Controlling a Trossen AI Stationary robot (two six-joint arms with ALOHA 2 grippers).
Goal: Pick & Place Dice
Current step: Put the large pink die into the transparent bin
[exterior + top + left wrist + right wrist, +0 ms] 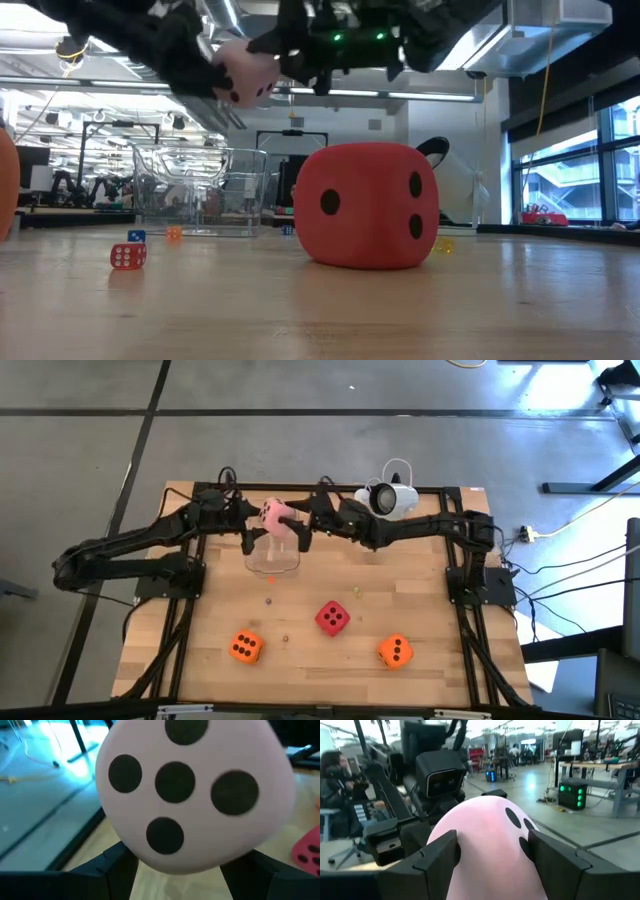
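The left gripper (262, 520) and right gripper (300, 520) meet over the clear container (272, 557) at the back of the surface (420, 590), both sets of jaws clamped on the pink die (274, 514), held in the air. It fills most of the left wrist view, hiding what lies beneath. Nearer the front sit an orange die (245, 647), the red die (333, 617) and another orange die (395, 651), well apart.

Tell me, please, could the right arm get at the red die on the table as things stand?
Probably not yet: the right gripper and left gripper both clasp the pink die above the clear container. Nothing stands over the red die.
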